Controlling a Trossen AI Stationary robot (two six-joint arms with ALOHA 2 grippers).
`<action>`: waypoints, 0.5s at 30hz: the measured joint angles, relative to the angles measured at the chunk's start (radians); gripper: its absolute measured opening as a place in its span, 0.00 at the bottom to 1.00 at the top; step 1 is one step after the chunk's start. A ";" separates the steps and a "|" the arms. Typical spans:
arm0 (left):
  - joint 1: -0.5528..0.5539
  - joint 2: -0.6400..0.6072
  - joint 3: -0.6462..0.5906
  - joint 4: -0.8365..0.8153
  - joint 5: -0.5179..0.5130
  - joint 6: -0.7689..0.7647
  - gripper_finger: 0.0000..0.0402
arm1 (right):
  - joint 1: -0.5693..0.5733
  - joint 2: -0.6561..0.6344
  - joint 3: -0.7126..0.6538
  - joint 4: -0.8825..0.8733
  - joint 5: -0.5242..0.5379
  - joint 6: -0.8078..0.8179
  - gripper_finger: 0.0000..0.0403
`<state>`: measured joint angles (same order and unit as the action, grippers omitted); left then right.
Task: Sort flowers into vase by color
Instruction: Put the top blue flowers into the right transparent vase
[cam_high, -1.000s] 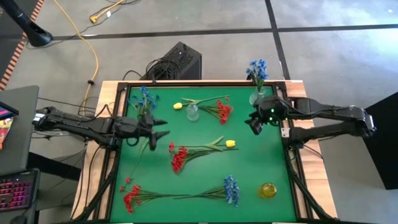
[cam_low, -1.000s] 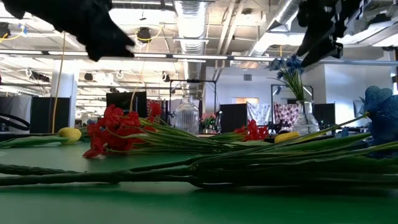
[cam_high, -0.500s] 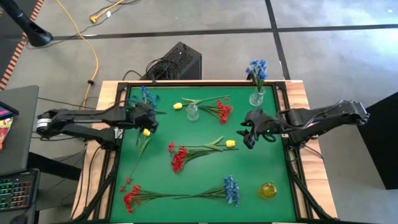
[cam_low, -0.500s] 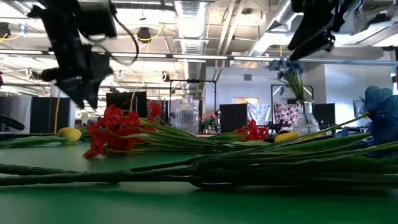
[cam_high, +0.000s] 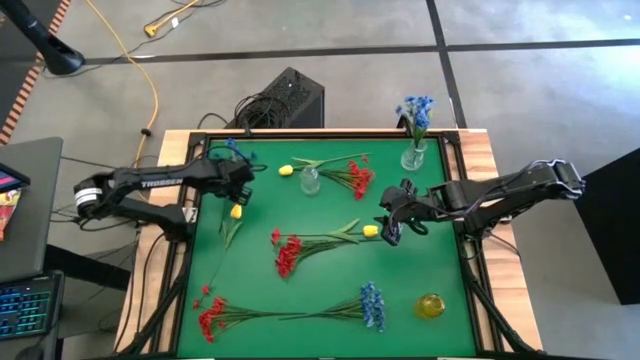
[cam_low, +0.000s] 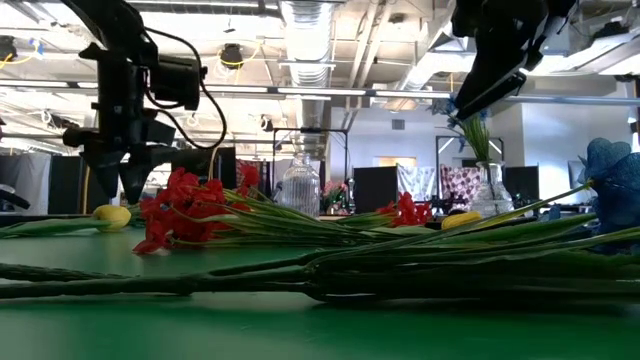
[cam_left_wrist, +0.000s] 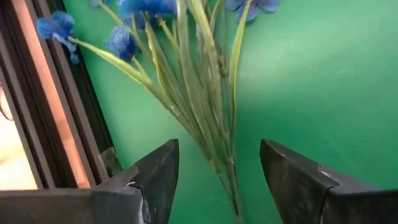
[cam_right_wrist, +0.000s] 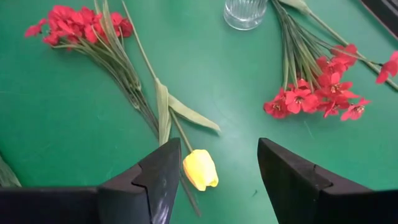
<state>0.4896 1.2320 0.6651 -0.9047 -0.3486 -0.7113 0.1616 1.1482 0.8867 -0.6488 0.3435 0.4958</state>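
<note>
The yellow tulip (cam_right_wrist: 200, 169) lies mid-mat beside a red sprig (cam_high: 288, 250); the right gripper (cam_high: 388, 226) has moved left since a second ago and now hovers over the bud, fingers spread and holding nothing. The left gripper (cam_high: 238, 187), also spread and empty, has swung back over the blue sprig (cam_left_wrist: 186, 81) at the far-left mat edge.

Green worktop (cam_high: 440, 270) carries red sprigs (cam_high: 285, 252), blue sprigs (cam_high: 371, 303), yellow tulips (cam_high: 370, 231), a clear vase (cam_high: 309, 181), a vase with blue blooms (cam_high: 412, 155), a yellow vase (cam_high: 430, 305).
</note>
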 joint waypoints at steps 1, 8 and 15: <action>0.004 0.004 0.000 0.001 0.004 0.000 0.53 | 0.000 0.000 0.000 0.000 0.000 -0.002 0.59; 0.017 0.050 0.000 0.005 0.028 -0.010 0.50 | 0.000 -0.001 0.000 0.008 0.001 -0.033 0.59; 0.016 0.113 -0.001 0.019 0.036 -0.005 0.43 | 0.000 -0.001 0.000 0.008 0.003 -0.034 0.59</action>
<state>0.5060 1.3448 0.6640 -0.8861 -0.3126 -0.7165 0.1612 1.1473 0.8864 -0.6407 0.3466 0.4622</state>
